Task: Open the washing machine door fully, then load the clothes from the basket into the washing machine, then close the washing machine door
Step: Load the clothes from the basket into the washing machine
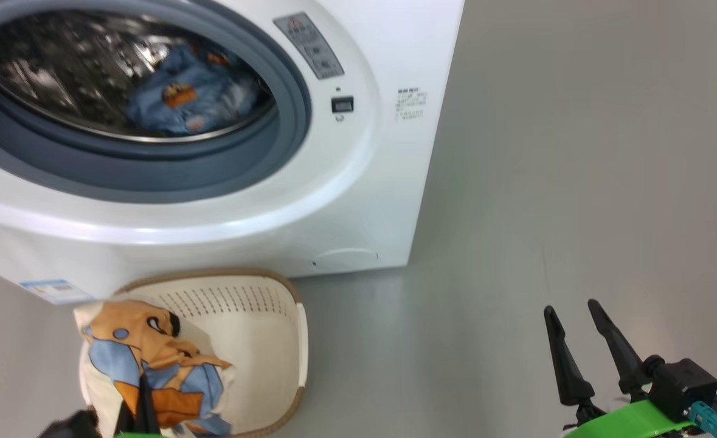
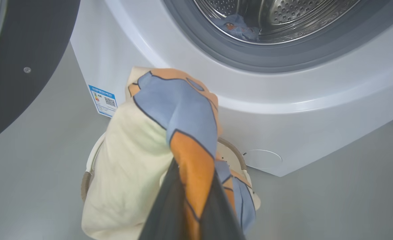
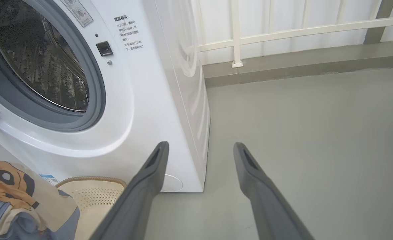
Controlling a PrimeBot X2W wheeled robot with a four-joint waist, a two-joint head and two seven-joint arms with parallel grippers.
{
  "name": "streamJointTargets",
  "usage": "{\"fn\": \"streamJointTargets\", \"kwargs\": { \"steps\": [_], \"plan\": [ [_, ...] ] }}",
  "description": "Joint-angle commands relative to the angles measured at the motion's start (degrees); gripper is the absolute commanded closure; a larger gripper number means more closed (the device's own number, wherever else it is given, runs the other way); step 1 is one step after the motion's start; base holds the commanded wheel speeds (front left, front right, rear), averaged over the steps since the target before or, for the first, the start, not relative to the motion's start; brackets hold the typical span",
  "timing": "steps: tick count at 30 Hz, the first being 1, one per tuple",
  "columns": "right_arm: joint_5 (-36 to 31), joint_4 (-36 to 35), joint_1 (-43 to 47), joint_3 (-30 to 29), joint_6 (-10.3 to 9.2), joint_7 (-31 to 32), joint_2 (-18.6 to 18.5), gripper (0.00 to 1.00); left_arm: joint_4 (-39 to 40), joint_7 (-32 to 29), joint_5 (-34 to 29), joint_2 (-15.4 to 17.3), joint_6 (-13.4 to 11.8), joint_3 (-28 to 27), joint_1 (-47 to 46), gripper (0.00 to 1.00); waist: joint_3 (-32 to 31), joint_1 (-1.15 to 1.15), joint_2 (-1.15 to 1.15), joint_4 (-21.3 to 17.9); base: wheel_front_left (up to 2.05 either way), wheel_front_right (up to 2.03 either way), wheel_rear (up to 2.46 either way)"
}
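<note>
The white washing machine (image 1: 358, 182) stands open, its steel drum ringed by a blue-grey gasket. A light-blue garment (image 1: 188, 97) with orange print lies inside the drum. The black ring of the washing machine door (image 2: 19, 66) is swung out at the left. My left gripper (image 2: 191, 200) is shut on a cream piece (image 2: 133, 160) with blue and orange print, lifted above the cream basket (image 1: 261, 340) on the floor before the machine. My right gripper (image 1: 574, 316) is open over bare floor to the right of the machine, nothing between its fingers (image 3: 146, 186).
Grey floor (image 1: 577, 182) spreads to the right of the machine. A white railing (image 3: 283, 31) and a low ledge run along the far side. A small round white flap (image 1: 346, 258) and a blue sticker (image 2: 103, 100) mark the machine's lower front.
</note>
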State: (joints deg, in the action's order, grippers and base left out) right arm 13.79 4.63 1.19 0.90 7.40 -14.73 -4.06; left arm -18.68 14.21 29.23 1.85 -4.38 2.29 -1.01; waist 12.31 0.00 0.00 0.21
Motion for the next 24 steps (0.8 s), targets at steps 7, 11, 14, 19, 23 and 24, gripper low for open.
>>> {"fn": "streamJointTargets", "kwargs": {
  "steps": [7, 11, 14, 19, 23, 24],
  "plan": [
    [-1.46, -1.79, 1.9, 1.07, 0.09, -0.27, -0.39, 0.0, 12.87, 0.78, -5.08, 1.03, -2.89, 0.08, 5.55, 1.0, -7.21, 0.0, 0.0, 1.94, 0.0, 0.0, 0.0],
    [-2.03, -1.87, 2.69, 1.35, 0.09, -0.27, -0.36, 0.0, 17.21, 0.78, -6.91, 1.03, -3.87, 0.27, 8.19, 1.0, -8.89, 0.0, 0.0, 2.2, 0.0, 0.0, 0.0],
    [-2.21, -1.92, 3.47, 1.31, 0.09, -0.27, -0.38, 0.0, 18.88, 0.79, -7.41, 1.03, -4.31, 0.63, 9.85, 1.0, -10.51, 0.0, 0.0, 2.45, 0.0, 0.0, 0.0],
    [-2.31, -2.05, 4.27, 1.17, 0.09, -0.27, -0.41, 0.0, 20.82, 0.79, -7.87, 1.03, -4.62, 1.04, 11.63, 1.0, -11.83, 0.0, 0.0, 2.56, 0.0, 0.0, 0.0],
    [-2.4, -2.15, 4.2, 1.18, 0.09, -0.27, -0.37, 0.0, 22.71, 0.79, -8.3, 1.03, -4.91, 1.34, 12.45, 1.0, -12.12, 0.0, 0.0, 2.58, 0.0, 0.0, 0.0],
    [-2.45, -2.16, 4.17, 1.26, 0.09, -0.27, -0.34, 0.0, 23.08, 0.79, -8.43, 1.03, -4.91, 1.37, 12.55, 1.0, -12.18, 0.0, 0.0, 2.54, 0.0, 0.0, 0.0]
  ]
}}
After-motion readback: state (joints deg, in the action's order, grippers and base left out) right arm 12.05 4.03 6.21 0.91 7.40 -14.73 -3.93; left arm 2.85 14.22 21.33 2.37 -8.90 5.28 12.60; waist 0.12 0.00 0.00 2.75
